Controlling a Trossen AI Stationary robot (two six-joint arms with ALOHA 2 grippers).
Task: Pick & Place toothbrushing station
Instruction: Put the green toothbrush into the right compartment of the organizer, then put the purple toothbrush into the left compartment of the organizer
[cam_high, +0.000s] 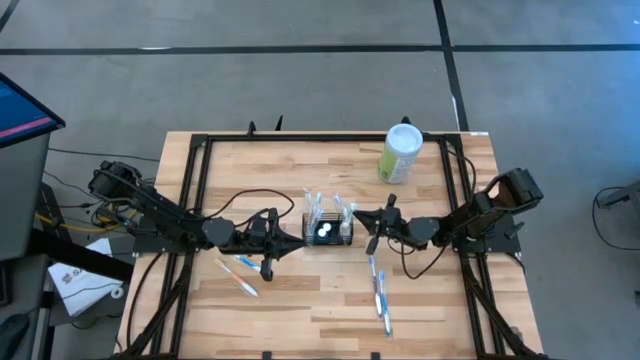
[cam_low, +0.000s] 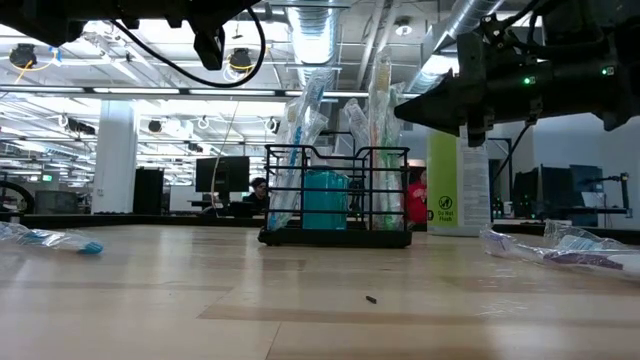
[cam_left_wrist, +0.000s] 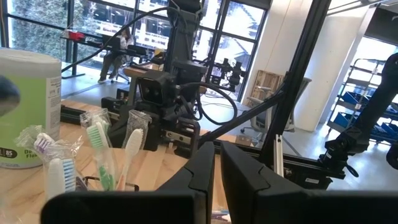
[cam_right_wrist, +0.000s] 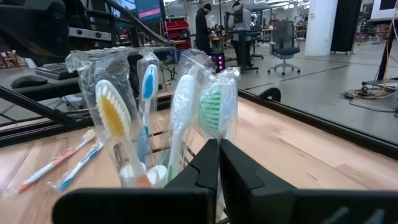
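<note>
While both arms hang well above the table (cam_high: 300, 300), the work looks partly done. Nearest the front edge, wrapped toothbrushes lie loose on the wood: a pair to the left of centre (cam_high: 240, 272) and a few more to the right (cam_high: 380, 295). These are what seems left to put away, if the job is to fill the caddy; neither arm carries one now.

Further in, at the middle of the table, stands the toothbrushing station (cam_high: 328, 230), a small black wire caddy. It already holds several wrapped brushes standing on end (cam_low: 340, 130), and from above two small white round things show in it.

On either side of it, the arms face each other. The left pincer (cam_high: 290, 245) sits just beside the caddy's left wall, its fingers (cam_left_wrist: 199, 177) pressed nearly together with nothing between them. The right pincer (cam_high: 368, 222) hovers just beside the right wall, also pinched shut and empty; its own camera looks straight at the standing brush heads.

Beyond them, near the far right corner, a pale-green canister with a white lid (cam_high: 402, 152) stands well apart and untouched.

My judgement: some brushes are stowed, several remain on the table, and no pick is under way.
</note>
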